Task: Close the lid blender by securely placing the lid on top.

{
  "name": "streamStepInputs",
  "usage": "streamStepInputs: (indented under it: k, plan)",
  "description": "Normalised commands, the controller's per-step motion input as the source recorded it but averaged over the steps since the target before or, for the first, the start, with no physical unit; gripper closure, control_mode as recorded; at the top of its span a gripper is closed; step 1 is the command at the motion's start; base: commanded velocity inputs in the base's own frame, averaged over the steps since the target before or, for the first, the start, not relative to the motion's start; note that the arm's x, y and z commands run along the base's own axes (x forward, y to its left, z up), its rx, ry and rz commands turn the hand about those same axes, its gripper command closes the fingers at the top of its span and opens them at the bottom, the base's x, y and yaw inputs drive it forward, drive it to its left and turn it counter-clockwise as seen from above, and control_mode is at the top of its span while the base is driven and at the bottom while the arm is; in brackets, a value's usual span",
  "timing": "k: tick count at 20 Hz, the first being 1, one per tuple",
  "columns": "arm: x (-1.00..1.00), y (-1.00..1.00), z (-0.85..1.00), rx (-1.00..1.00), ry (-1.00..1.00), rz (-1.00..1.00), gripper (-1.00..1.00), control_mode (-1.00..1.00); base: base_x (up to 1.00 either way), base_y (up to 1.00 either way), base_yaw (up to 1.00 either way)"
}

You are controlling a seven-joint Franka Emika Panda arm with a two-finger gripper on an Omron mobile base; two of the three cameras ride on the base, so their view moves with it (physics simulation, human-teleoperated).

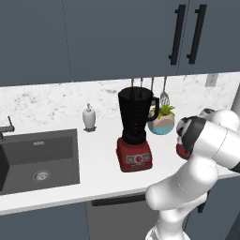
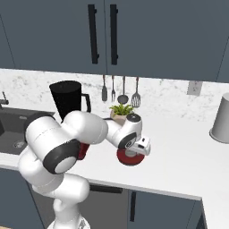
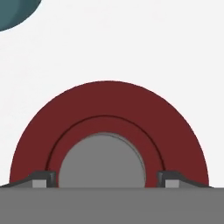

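The counter [image 1: 103, 173] is white and runs below dark cabinets [image 1: 117, 37], with a dark sink [image 1: 37, 159] set into it at the left. The white arm [image 2: 71, 143] reaches from the base out over the counter, bent low toward its front edge.

The blender [image 1: 135, 131] stands on the counter between the sink and a teal plant pot [image 1: 161, 125] — a tall black jar on a red base, its top open, nothing resting on it. A white soap dispenser [image 1: 89, 117] stands near the wall to the blender's left, and utensils [image 2: 120, 91] hang on the wall behind.

The lid [image 3: 109, 113] lies flat on the counter, to the right of the blender and well apart from it, just in front of the plant pot. The gripper [image 3: 105, 180] hangs directly above it — its two fingertips [image 3: 43, 178] spread wide, one on each side of the grey knob [image 3: 101, 159], neither touching it as far as the hand view shows.
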Motion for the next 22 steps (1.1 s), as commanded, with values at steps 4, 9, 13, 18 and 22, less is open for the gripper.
streamStepInputs:
  k: [4, 9, 13, 18, 22]
  plan:
    - [0.1, 0.0, -0.24, 0.0, 0.02, 0.0, 1.0, -1.0, 0.0, 0.0, 0.0]
    - [0.0, 0.0, -0.36, 0.0, 0.08, 0.0, 1.0, -1.0, 0.0, 0.0, 0.0]
    - [-0.08, 0.09, -0.34, 0.0, 0.09, 0.0, 1.0, -1.0, 0.0, 0.0, 0.0]
    - [0.0, 0.14, -0.21, 0.0, 0.02, 0.0, 1.0, -1.0, 0.0, 0.0, 0.0]
    - [0.0, 0.15, -0.24, 0.0, 0.0, 0.0, 1.0, -1.0, 0.0, 0.0, 0.0]
